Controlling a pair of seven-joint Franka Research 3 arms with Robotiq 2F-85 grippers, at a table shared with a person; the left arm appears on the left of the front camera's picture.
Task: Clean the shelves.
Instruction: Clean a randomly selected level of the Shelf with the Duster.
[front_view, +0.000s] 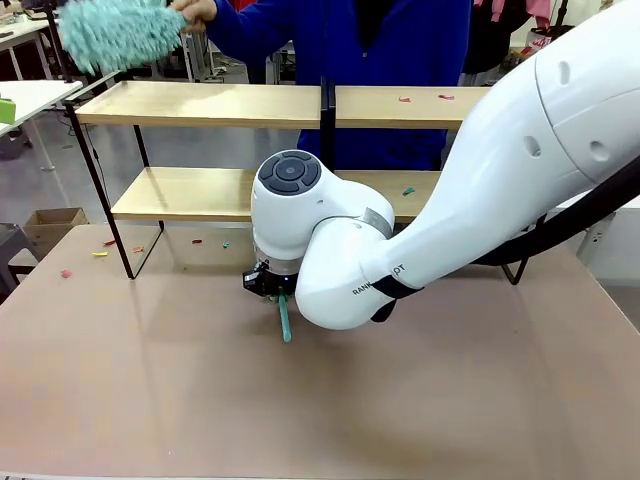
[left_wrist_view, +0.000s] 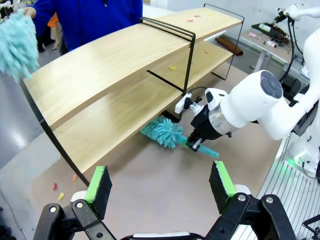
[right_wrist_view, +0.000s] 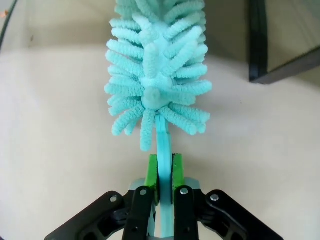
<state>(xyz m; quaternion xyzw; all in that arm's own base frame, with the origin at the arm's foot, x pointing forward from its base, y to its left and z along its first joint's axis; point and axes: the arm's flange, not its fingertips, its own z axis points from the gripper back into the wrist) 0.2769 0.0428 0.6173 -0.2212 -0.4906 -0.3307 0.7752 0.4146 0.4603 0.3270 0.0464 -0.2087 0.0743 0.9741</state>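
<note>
The shelves (front_view: 200, 104) (left_wrist_view: 100, 70) are two pale wooden boards in a thin black frame, standing at the far side of the table. My right gripper (right_wrist_view: 164, 166) (front_view: 272, 286) (left_wrist_view: 196, 143) is shut on the handle of a teal duster (right_wrist_view: 155, 75) (left_wrist_view: 162, 131). The duster's fluffy head lies low on the table, pointing under the lower board. My left gripper (left_wrist_view: 161, 182) hangs above the table, open, with nothing between its green pads. A person in blue behind the shelves holds a second teal duster (front_view: 120, 35) (left_wrist_view: 17, 42) up past the top board's end.
Small red and green scraps lie on the top board (front_view: 405, 98), the lower board (front_view: 408, 190) and the table near the frame's leg (front_view: 100, 253). A black frame post (right_wrist_view: 260, 45) stands right of the duster head. A cardboard box (front_view: 50, 222) sits on the floor at left.
</note>
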